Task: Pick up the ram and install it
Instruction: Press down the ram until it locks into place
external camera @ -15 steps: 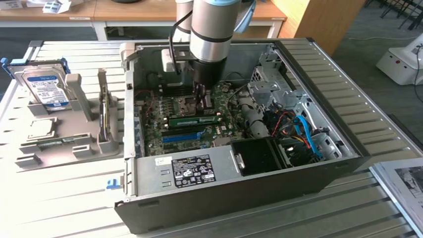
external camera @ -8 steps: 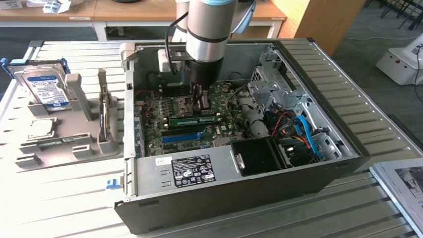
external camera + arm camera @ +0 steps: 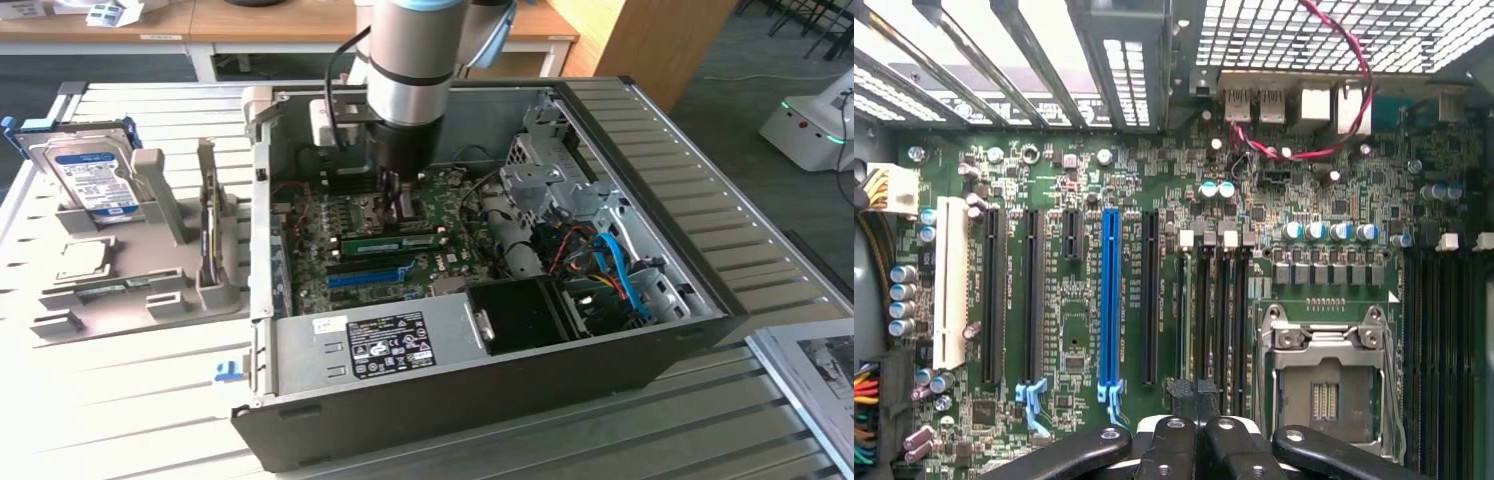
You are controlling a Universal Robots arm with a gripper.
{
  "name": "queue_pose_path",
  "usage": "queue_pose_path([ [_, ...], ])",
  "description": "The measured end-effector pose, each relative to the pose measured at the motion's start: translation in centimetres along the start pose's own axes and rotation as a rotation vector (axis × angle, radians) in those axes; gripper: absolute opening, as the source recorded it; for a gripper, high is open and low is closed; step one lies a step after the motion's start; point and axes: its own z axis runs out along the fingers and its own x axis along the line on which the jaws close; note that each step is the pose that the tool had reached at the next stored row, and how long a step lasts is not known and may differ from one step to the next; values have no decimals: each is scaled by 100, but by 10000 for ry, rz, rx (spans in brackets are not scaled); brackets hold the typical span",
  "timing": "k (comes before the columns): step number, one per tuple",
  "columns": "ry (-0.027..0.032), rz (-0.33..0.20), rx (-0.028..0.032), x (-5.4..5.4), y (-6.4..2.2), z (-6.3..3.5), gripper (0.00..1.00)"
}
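The arm (image 3: 414, 60) hides the board's upper centre; the pincer (image 3: 1194, 440) is closed, empty, above the ram (image 3: 391, 241).

A slatted white table (image 3: 120, 420) carries an open computer case (image 3: 441, 420) (lid off) and a grey rack (image 3: 120, 300).

An open computer case (image 3: 641, 330) lies on its side on a slatted table (image 3: 134, 400), with the motherboard (image 3: 360, 260) flat on its floor. The ram (image 3: 391, 242) sits on the motherboard, a slot strip (image 3: 364, 275) just in front of it, the power supply (image 3: 367, 345) along the near wall, and the drive cage (image 3: 547, 170) toward the exterior view's right. The arm reaches down into the case behind the ram, its gripper (image 3: 1194, 440) over the motherboard; a parts stand (image 3: 127, 270) holding a hard drive (image 3: 87, 180) sits on the table at the exterior view's left of the case.
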Motion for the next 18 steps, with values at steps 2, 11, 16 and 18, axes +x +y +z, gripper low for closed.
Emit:
queue_pose_path([
  [2,0,0,0,0,16,1,10],
  [11,1,0,0,1,49,4,10],
  [16,-1,-1,0,1,49,20,10],
  [18,0,0,0,1,49,27,10],
])
